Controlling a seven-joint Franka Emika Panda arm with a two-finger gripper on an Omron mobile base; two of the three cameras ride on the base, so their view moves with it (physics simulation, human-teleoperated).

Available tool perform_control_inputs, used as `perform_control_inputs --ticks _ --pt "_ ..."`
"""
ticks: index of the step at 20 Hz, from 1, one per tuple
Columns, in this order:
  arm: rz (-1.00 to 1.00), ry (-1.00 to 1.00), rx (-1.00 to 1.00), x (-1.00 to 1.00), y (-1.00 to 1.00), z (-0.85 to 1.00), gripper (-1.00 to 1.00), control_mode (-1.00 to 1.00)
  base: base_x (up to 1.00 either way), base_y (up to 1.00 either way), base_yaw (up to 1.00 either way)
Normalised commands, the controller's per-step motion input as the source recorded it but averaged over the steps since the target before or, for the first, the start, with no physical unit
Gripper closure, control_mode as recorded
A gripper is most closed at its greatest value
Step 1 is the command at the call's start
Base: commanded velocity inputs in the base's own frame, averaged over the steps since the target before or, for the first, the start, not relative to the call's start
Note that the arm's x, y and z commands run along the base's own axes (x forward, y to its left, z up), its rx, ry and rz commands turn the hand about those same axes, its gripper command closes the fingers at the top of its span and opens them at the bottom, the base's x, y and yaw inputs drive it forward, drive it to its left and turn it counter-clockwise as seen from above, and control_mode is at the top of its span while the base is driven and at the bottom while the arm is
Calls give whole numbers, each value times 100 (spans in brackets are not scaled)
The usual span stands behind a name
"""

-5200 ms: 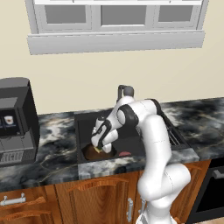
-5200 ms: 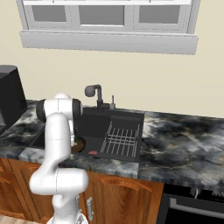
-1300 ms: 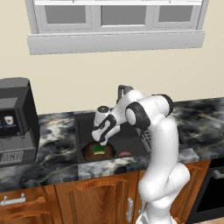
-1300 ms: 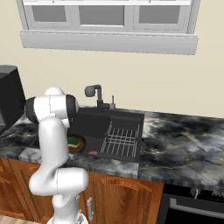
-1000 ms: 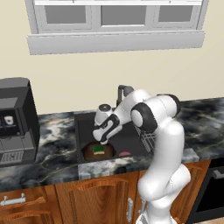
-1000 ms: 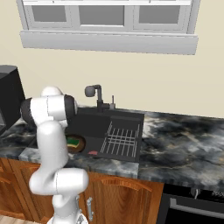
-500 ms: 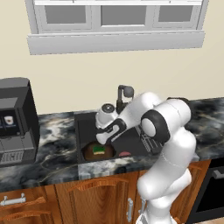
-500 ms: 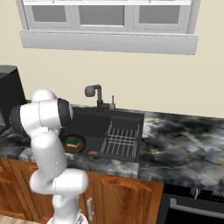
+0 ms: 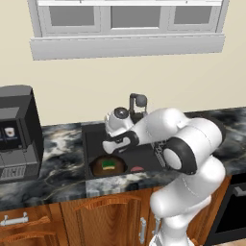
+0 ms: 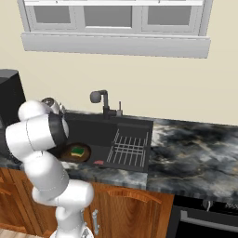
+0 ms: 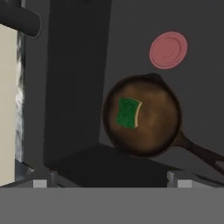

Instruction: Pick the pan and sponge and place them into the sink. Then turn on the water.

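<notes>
You see a matt black sink (image 9: 91, 144) set in a glossy marbled stone surface (image 9: 57, 163). The pan (image 11: 142, 116) looks like dull brown metal, the sponge (image 11: 129, 113) rough green, the cabinets (image 9: 72, 221) polished wood.

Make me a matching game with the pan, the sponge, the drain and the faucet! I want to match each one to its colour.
Things:
1. pan
2. sponge
3. drain
4. faucet

Colours:
A. red
B. dark grey
C. green on top
D. dark brown

Pairs: 1-D, 2-C, 3-A, 4-B
</notes>
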Motion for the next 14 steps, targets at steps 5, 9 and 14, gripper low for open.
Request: perform_control_inputs --ticks 5,9,14 --pt "6 -5 -7 -6 9 55 -100 -100 0 0 0" --pt "4 -1 -4 -14 1 34 -100 -100 0 0 0" --pt "0 -10 -5 -36 1 25 -100 -100 0 0 0"
